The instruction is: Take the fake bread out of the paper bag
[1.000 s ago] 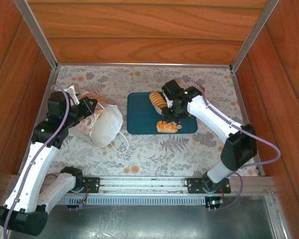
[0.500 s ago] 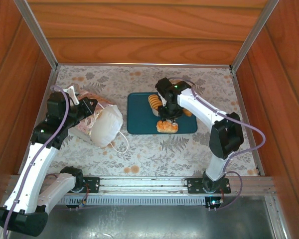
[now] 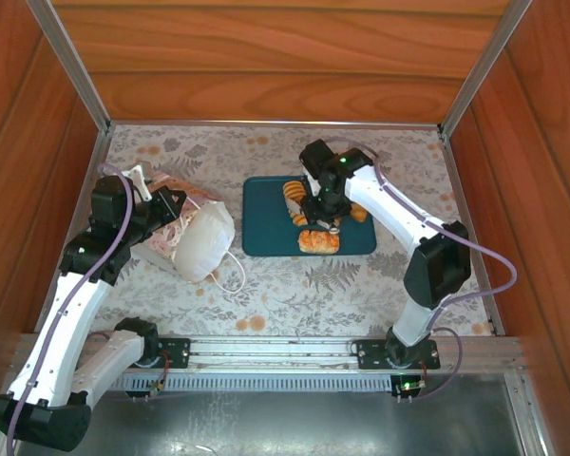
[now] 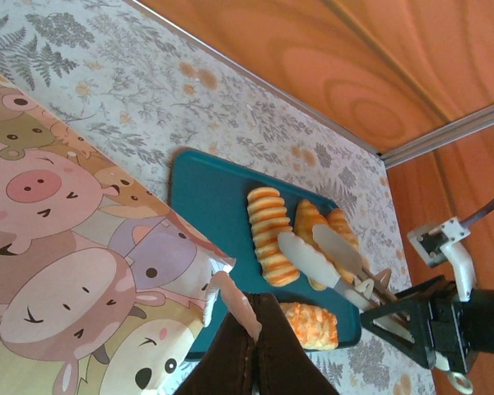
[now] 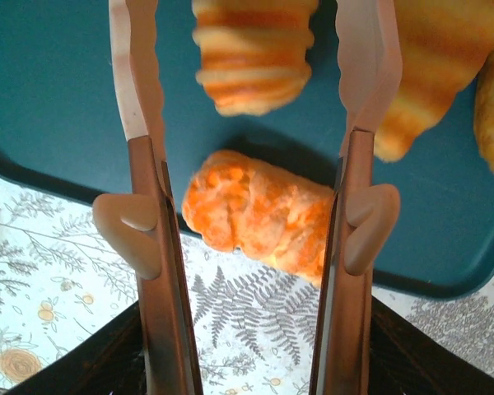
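My R gripper [image 5: 249, 49] part open, holding empty tongs, above roll [image 5: 259, 210] at tray [image 5: 66, 99] near edge; L gripper [image 4: 245, 329] clamped on bag [image 4: 58, 247] handle; I'd lift straight up, then swing to bag.

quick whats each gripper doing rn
left gripper: shut, pinching the handle of the paper bag
right gripper: part open, holding empty tongs, above the tray

Bright, even light, warmed by the wooden walls; soft, short shadows on the tabletop [image 3: 294, 285]. The ridged roll [image 5: 251, 62] looks slightly blurred. The left hand [image 4: 249, 333] is dark and unfocused.
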### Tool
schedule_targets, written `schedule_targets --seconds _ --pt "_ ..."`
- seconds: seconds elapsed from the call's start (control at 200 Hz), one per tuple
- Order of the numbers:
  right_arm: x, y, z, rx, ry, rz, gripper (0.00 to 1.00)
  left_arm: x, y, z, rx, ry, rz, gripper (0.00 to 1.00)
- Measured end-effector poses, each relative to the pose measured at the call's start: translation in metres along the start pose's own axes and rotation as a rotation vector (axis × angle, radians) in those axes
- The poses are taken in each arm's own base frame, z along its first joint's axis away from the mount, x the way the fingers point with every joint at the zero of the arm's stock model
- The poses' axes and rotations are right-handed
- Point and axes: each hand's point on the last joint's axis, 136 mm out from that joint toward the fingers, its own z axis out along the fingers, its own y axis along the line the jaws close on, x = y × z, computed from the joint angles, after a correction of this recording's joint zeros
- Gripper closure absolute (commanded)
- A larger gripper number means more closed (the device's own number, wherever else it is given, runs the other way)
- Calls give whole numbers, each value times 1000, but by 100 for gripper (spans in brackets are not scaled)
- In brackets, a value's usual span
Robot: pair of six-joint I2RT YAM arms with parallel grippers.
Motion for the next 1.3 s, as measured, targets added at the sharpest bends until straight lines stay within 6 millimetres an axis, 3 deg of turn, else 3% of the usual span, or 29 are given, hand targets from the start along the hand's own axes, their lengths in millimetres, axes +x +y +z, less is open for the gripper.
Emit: schedule_targets --seconds 0.13,0.28,0.485,1.299 --pt "-23 -1 0 28 -26 -10 40 0 0 -1 2 -1 1 100" --pt "-38 -3 18 68 -4 -24 40 -1 -2 -4 7 -11 4 100" --pt "-35 -1 33 66 41 -34 39 -1 -2 -4 8 -11 4 100" --pt "-16 -15 47 141 87 53 46 -1 -2 -4 10 -11 3 100"
